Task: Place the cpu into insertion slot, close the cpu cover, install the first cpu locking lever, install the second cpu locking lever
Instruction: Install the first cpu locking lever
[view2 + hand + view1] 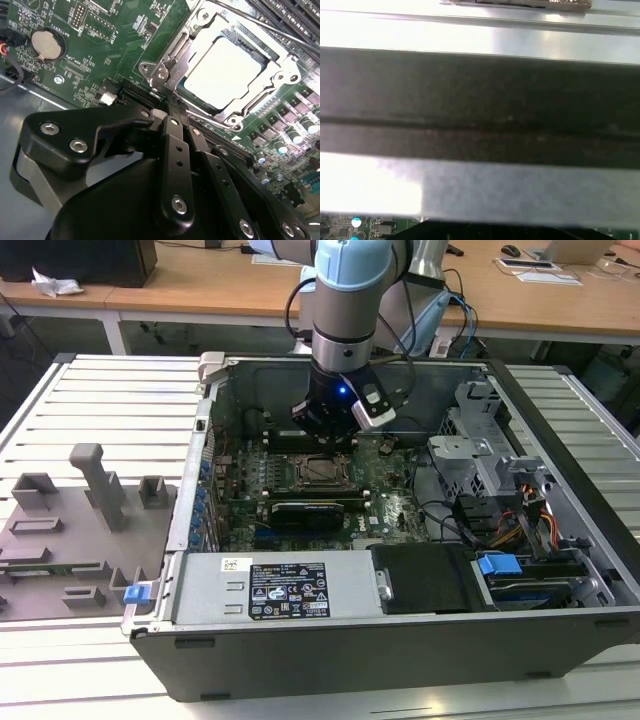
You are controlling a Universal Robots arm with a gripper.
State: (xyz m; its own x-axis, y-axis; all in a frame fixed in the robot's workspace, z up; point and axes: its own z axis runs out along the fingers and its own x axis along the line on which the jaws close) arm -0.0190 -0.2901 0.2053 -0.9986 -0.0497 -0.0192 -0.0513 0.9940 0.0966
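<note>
In the second wrist view the cpu [225, 75] lies flat in the insertion slot [150, 67], its pale metal top showing through the window of the cpu cover [196, 35], which is down over it. A thin locking lever rod [260, 22] runs along the socket's far side. My gripper [171, 111] is shut, its black fingers pressed together with nothing between them, tips right at the socket's near corner by a bent metal latch piece [169, 76]. In the exterior view the gripper [328, 435] hangs low just behind the insertion slot [318, 470].
The green motherboard [390, 505] sits inside an open computer case [330, 660]. A long black card [310, 510], a power supply [285, 590], a drive cage [480, 445] and cables surround the socket. A coin battery [45, 44] and memory slots [295, 15] are close. A grey fixture plate [70, 530] lies outside.
</note>
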